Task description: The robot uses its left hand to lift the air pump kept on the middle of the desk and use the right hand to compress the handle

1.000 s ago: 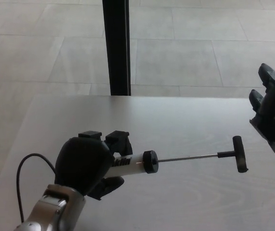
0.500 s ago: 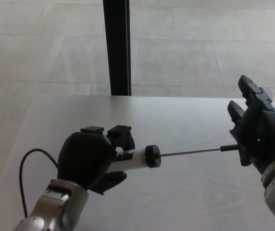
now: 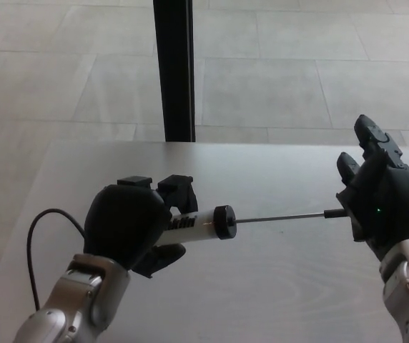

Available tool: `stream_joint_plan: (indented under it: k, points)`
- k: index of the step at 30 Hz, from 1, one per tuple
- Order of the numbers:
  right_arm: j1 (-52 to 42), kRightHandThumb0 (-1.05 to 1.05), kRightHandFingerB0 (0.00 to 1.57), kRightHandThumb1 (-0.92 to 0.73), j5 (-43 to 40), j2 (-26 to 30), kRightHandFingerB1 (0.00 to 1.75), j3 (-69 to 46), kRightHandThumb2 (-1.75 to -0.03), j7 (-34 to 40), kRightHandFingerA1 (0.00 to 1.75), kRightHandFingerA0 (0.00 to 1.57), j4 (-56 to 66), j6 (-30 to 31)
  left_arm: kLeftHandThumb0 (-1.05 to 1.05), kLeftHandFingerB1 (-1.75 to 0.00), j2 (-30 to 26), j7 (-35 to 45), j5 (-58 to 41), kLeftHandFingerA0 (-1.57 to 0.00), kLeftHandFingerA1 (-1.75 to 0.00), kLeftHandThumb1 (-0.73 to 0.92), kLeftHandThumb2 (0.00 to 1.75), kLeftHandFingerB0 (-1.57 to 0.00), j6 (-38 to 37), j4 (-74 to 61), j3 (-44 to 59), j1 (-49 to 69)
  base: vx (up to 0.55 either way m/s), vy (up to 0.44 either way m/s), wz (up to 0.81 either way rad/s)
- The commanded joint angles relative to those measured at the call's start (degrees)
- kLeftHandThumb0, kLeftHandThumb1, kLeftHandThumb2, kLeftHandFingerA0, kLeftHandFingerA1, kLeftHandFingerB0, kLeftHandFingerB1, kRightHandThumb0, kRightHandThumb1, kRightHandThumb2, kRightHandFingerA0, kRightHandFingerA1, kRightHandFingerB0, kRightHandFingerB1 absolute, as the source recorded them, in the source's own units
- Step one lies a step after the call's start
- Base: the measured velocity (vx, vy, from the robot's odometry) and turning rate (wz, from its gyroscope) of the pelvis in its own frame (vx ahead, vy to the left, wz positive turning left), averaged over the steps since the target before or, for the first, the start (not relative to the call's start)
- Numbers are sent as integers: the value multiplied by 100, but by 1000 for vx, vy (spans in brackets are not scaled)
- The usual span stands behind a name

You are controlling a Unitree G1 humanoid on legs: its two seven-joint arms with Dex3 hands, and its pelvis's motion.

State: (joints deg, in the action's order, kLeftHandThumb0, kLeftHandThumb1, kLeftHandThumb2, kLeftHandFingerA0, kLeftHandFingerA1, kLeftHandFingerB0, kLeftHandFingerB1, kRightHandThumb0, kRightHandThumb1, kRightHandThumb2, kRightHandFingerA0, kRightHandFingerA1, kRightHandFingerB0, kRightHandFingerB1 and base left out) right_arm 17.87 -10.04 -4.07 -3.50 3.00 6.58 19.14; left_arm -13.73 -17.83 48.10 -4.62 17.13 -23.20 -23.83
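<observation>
The air pump [image 3: 203, 226] is a white barrel with a black end cap, held level above the desk. My left hand [image 3: 129, 232] is shut on the barrel's left part. A thin metal rod [image 3: 279, 217] runs right from the cap, drawn far out. My right hand [image 3: 381, 196] stands at the rod's far end with its back to the camera and its fingers [image 3: 371, 136] stretched upward. The pump's handle is hidden behind that hand, and I cannot see whether the palm touches it.
The pale grey desk [image 3: 262, 286] spreads below both hands. A black cable [image 3: 30, 246] loops off the desk's left side by my left forearm. A black post [image 3: 173, 71] rises behind the desk's far edge, with tiled floor beyond it.
My right hand has come in from the right edge to the rod's end and now covers the handle. The rod looks about as long as before. The left hand has barely shifted.
</observation>
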Motion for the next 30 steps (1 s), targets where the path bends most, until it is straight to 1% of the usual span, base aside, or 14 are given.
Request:
stream_joint_plan:
  k: [1, 2, 3, 4, 5, 10, 16, 20, 21, 22, 27, 28, 29, 30]
  points:
    - [46, -103, 0, -92, 259, -69, 4, 167, -132, 243, 8, 0, 112, 123, -13, -156, 26, 25, -115, -87, -175, 51, 120, -77, -47, 55, 40, -154, 0, 0, 0]
    - [41, -105, 0, -92, 329, -97, 3, 222, -132, 305, 5, 0, 120, 143, -14, -156, 40, 36, -90, -87, -175, 53, 118, -76, -9, 25, 31, -157, 0, 0, 0]
    - [31, -105, 0, -92, 380, -114, 2, 298, -131, 319, 5, 0, 115, 158, -22, -126, 72, 95, -76, -117, -140, 53, 114, -97, 67, -32, 21, -153, 0, 0, 0]
    - [28, -105, 0, -92, 394, -119, 2, 319, -131, 323, 5, 0, 114, 162, -22, -126, 81, 113, -73, -117, -140, 53, 114, -97, 88, -47, 19, -152, 0, 0, 0]
    - [17, -105, 0, -91, 406, -130, 1, 368, -131, 321, 5, 0, 138, 206, -13, -158, 86, 116, -11, -86, -175, 54, 112, -73, 133, -49, -8, -166, 0, 0, 0]
    - [28, -105, 0, -92, 665, -181, 2, 657, -131, 442, 7, 0, 110, 186, -11, -158, 167, 112, 66, -87, -175, 49, 118, -76, 204, -23, -51, -204, 0, 0, 0]
    - [-91, -97, 0, -92, 1008, -265, 9, 1130, -128, 566, 10, 0, 23, 116, -15, -145, 313, 255, 223, -89, -175, 55, 106, -77, 517, -137, -164, -319, 0, 0, 0]
    - [-218, -94, 0, -90, 1024, -329, 11, 1216, -128, 555, 11, 0, 43, 14, -15, -144, 346, 267, 260, -91, -171, 51, 110, -78, 555, -159, -188, -382, 0, 0, 0]
    - [-239, -91, 0, -80, 1054, -349, 8, 1238, -104, 582, 3, 0, 6, -69, -13, -133, 359, 287, 282, -97, -168, 53, 110, -83, 603, -182, -194, -383, 0, 0, 0]
    - [-265, -90, 0, -87, 1104, -359, 15, 1267, -127, 612, 15, 0, -28, -162, -15, -127, 377, 299, 291, -96, -163, 50, 111, -86, 627, -189, -203, -398, 0, 0, 0]
    - [-261, -93, 0, -84, 1203, -426, 11, 1347, -125, 680, 11, 0, -162, -378, -16, -120, 505, 458, 284, -95, -158, 51, 113, -86, 775, -256, -205, -444, 0, 0, 0]
    - [-258, -89, 0, -92, 1248, -413, 9, 1383, -88, 669, 7, 0, -211, -499, -19, -121, 533, 474, 302, -98, -157, 50, 113, -89, 829, -279, -208, -447, 0, 0, 0]
    - [-240, -90, 0, -83, 1284, -418, 14, 1404, -125, 687, 14, 0, -238, -489, -16, -121, 563, 455, 340, -97, -159, 49, 116, -86, 885, -298, -218, -448, 0, 0, 0]
    - [-208, -97, 0, -88, 1372, -433, 9, 1465, -127, 732, 10, 0, -331, -602, -20, -110, 651, 514, 519, -99, -154, 48, 107, -87, 1171, -345, -271, -477, 0, 0, 0]
